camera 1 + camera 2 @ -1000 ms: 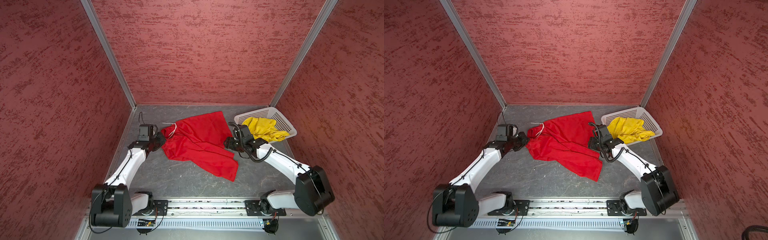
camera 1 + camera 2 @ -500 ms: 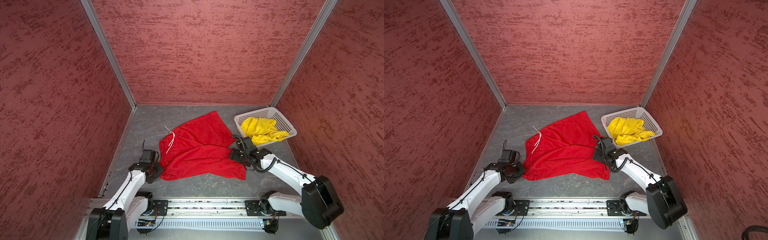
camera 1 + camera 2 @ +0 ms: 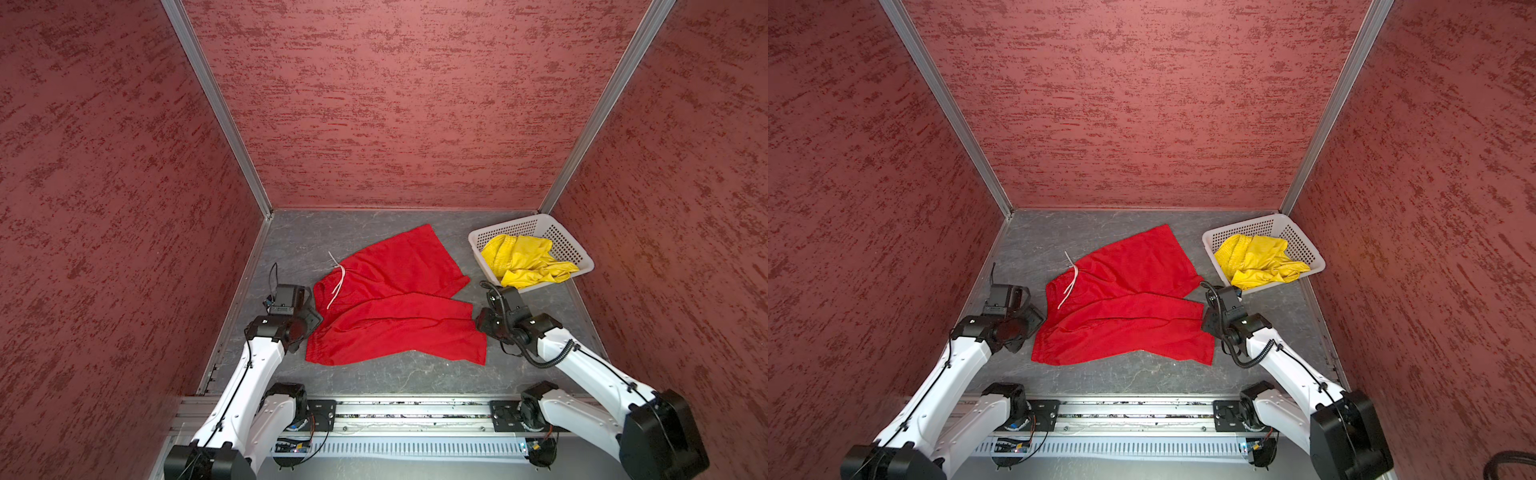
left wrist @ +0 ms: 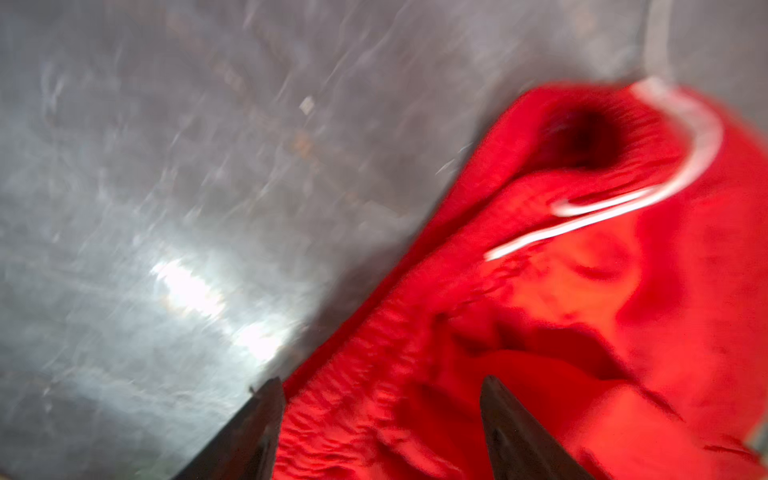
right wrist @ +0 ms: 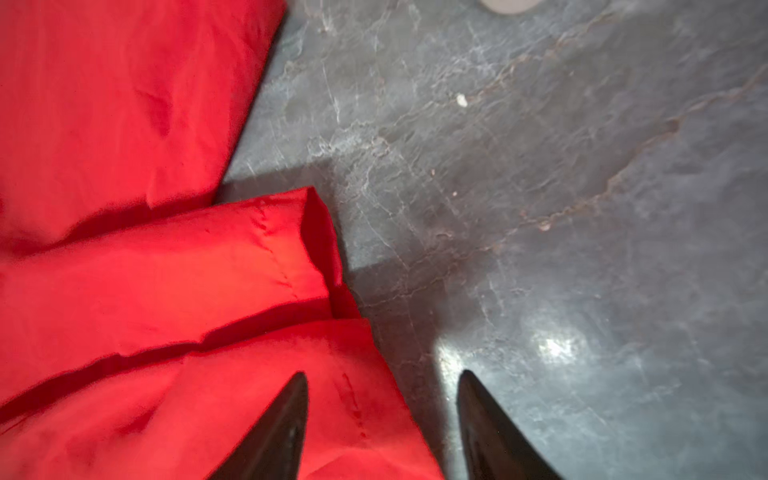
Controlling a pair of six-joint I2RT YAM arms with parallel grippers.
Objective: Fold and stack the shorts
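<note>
Since a second ago the red shorts [image 3: 395,316] have come down from a bunched span between the arms to lie spread on the tabletop [image 3: 395,380]. The waistband is toward the left arm and both legs point toward the right arm. The left gripper [image 4: 382,384] now stands wide over the gathered waist edge, holding nothing. The right gripper [image 5: 382,376] is also apart and empty, with one finger over the near leg's hem and the other over bare tabletop. A careless re-close at the waist could probably pinch one layer only, or catch the white drawstring [image 3: 338,282], and skew the fold. The near leg overlaps the far one unevenly, so folding now would likely lock in that crease. Open room lies behind the shorts toward the back wall, with a narrower strip in front. The left side wall [image 3: 124,249] crowds the left arm. The white basket [image 3: 509,224] sits just behind the right wrist, and the yellow shorts [image 3: 523,259] in it spill over its near rim, where a swing could snag them.
</note>
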